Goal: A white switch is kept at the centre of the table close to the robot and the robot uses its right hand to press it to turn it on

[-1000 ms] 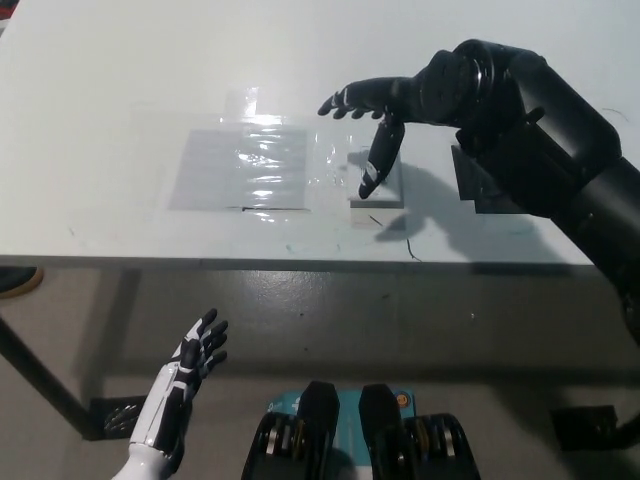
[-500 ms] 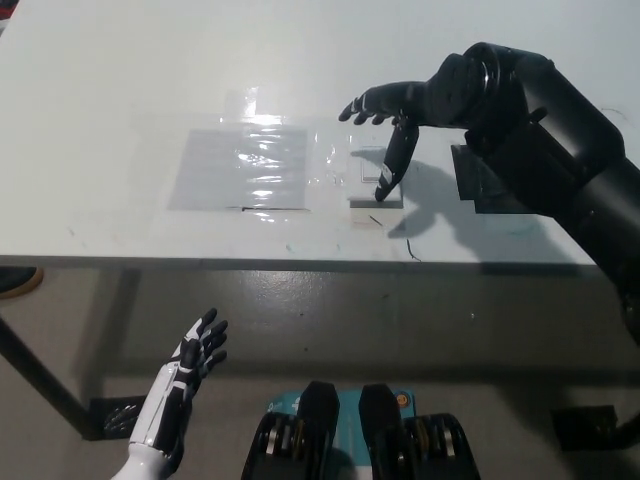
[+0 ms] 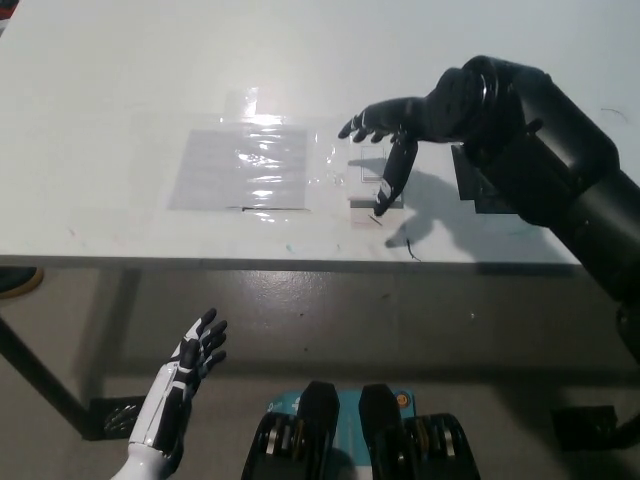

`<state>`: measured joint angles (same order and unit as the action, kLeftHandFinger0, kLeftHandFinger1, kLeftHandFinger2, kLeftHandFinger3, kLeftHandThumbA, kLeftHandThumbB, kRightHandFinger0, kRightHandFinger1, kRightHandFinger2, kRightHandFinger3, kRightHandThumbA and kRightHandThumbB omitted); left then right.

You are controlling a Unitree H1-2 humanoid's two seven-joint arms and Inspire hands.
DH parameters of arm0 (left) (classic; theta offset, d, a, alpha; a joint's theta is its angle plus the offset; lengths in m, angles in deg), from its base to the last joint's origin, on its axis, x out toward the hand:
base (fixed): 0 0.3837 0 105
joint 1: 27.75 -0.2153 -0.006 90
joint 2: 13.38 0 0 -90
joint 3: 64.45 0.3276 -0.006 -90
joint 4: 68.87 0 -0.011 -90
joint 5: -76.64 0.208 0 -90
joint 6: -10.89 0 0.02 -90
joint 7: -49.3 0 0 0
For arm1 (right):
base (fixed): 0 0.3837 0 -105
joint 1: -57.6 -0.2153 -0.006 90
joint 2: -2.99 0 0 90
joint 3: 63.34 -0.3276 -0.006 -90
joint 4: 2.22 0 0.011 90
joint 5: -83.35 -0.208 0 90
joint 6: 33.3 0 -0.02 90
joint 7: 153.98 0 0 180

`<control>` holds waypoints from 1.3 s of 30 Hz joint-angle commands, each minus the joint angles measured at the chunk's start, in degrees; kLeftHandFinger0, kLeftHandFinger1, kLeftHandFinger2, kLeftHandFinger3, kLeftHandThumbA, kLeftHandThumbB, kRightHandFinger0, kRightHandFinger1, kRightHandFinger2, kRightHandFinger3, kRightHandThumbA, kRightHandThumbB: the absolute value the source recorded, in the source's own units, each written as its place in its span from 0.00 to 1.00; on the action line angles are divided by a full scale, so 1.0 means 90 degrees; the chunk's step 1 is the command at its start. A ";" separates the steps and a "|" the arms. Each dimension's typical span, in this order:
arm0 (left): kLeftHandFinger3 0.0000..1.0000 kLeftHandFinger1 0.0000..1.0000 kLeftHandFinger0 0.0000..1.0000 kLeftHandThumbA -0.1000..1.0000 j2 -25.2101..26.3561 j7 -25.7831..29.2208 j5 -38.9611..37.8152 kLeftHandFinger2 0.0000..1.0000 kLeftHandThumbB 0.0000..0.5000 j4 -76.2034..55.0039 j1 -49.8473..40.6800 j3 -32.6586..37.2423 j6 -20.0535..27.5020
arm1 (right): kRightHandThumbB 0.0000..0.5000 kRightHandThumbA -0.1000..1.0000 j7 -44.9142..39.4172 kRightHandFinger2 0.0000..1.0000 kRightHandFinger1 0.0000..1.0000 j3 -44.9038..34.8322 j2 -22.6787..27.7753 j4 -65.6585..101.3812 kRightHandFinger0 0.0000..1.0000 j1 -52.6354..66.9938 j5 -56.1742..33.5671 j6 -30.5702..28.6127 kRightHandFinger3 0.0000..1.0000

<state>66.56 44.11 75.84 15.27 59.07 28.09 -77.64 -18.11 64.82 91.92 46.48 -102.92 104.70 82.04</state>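
Observation:
A small white switch [image 3: 368, 177] sits on the white table [image 3: 120, 100] near its front edge, right of centre. My black right hand [image 3: 395, 130] hovers over it with fingers spread, open, and one finger [image 3: 391, 180] points down onto the switch's right part; real contact cannot be told. The hand holds nothing. My white left hand [image 3: 185, 375] rests below the table edge at the lower left, fingers apart and empty.
A shiny clear plastic sheet [image 3: 245, 168] is taped flat to the table left of the switch. A dark grey block [image 3: 478, 185] lies right of the switch, under my right arm. A dark table leg [image 3: 40, 375] slants at the lower left.
My right hand has shifted slightly right and toward the table's front edge, its downward finger moving from the switch's middle to its right front part. The left hand has stayed put.

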 commanded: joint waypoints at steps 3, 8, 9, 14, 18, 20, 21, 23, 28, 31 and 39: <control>1.00 1.00 1.00 1.00 0.0067 -0.0033 0.0019 1.00 0.16 -0.0165 0.0051 -0.0022 0.0118 | 0.67 1.00 -0.0123 1.00 1.00 -0.0024 0.0030 0.0136 1.00 -0.0148 0.0183 -0.0160 1.00; 1.00 1.00 1.00 1.00 0.0060 -0.0004 0.0050 1.00 0.19 -0.0173 0.0040 -0.0027 0.0071 | 0.66 1.00 -0.0119 1.00 1.00 0.0029 0.0030 0.0089 1.00 -0.0091 0.0285 -0.0259 1.00; 1.00 1.00 1.00 1.00 0.0055 -0.0005 0.0041 1.00 0.19 -0.0196 0.0050 -0.0029 0.0045 | 0.66 1.00 -0.0136 1.00 1.00 0.0019 0.0026 0.0032 1.00 -0.0104 0.0272 -0.0259 1.00; 1.00 1.00 1.00 1.00 0.0039 0.0012 0.0043 1.00 0.17 -0.0179 0.0067 -0.0036 0.0100 | 0.67 1.00 -0.0126 1.00 1.00 0.0005 0.0007 -0.0133 1.00 -0.0090 0.0294 -0.0329 1.00; 1.00 1.00 1.00 1.00 0.0049 -0.0001 0.0038 1.00 0.17 -0.0179 0.0057 -0.0034 0.0126 | 0.66 1.00 -0.0130 1.00 1.00 -0.0022 0.0004 -0.0192 1.00 -0.0091 0.0319 -0.0358 1.00; 1.00 1.00 1.00 1.00 0.0052 0.0005 0.0061 1.00 0.18 -0.0185 0.0058 -0.0029 0.0119 | 0.66 1.00 -0.0147 1.00 1.00 -0.0059 -0.0001 -0.0222 1.00 -0.0104 0.0292 -0.0343 1.00; 1.00 1.00 1.00 1.00 0.0053 0.0007 0.0070 1.00 0.18 -0.0194 0.0059 -0.0027 0.0104 | 0.66 1.00 -0.0142 1.00 1.00 -0.0057 -0.0002 -0.0235 1.00 -0.0109 0.0300 -0.0359 1.00; 1.00 1.00 1.00 1.00 0.0046 0.0012 0.0071 1.00 0.18 -0.0231 0.0042 -0.0027 0.0070 | 0.67 1.00 -0.0089 1.00 1.00 -0.0062 -0.0004 -0.0226 1.00 -0.0114 0.0329 -0.0340 1.00; 1.00 1.00 1.00 1.00 0.0061 -0.0010 0.0047 1.00 0.17 -0.0203 0.0069 -0.0032 0.0098 | 0.65 1.00 -0.0056 1.00 1.00 -0.0103 -0.0039 -0.0328 1.00 -0.0134 0.0306 -0.0410 1.00; 1.00 1.00 1.00 1.00 0.0071 -0.0022 0.0033 1.00 0.15 -0.0202 0.0075 -0.0036 0.0113 | 0.67 1.00 -0.0074 1.00 1.00 -0.0104 -0.0056 -0.0396 1.00 -0.0139 0.0313 -0.0411 1.00; 1.00 1.00 1.00 1.00 0.0067 -0.0048 -0.0022 1.00 0.19 -0.0184 0.0115 -0.0038 0.0111 | 0.71 1.00 -0.0017 1.00 1.00 -0.0015 -0.0123 -0.0565 1.00 -0.0049 0.0421 -0.0480 1.00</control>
<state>66.63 44.12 75.98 15.17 59.09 28.07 -77.67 -18.44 65.01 91.20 42.06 -101.02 107.12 79.73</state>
